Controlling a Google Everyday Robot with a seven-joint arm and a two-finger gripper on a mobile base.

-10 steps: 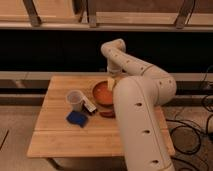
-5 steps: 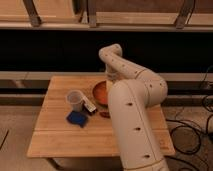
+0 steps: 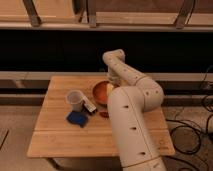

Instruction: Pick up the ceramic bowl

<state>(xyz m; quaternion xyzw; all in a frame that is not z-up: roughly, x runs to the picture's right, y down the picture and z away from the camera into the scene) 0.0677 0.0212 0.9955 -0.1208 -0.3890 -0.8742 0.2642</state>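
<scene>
We see the bowl (image 3: pixel 100 92) on the wooden tabletop (image 3: pixel 55 135), toward the back edge and about midway across. It is round, shallow and orange-red with a darker rim, and its right side is hidden behind the arm (image 3: pixel 131 125). We cannot make out whether there is anything inside it. Just left of it stands a cup (image 3: pixel 75 100), translucent and whitish, upright, taller and narrower than the bowl; its contents are not discernible. Between the cup and the bowl lies a small light item (image 3: pixel 90 107) that we cannot identify. In front of the cup rests a flat blue object (image 3: pixel 77 119), soft-edged and roughly square. A small flat dark-red piece (image 3: pixel 104 114) lies just in front of the bowl, beside the arm.

The arm is smooth, white and thick, rising from the lower right, bending at an elbow to the right of the tabletop, then arching up and over behind the bowl. The end effector (image 3: pixel 113 84) hangs down at the bowl's right rim. We cannot tell whether its fingers are apart or together, nor whether they touch the bowl.
</scene>
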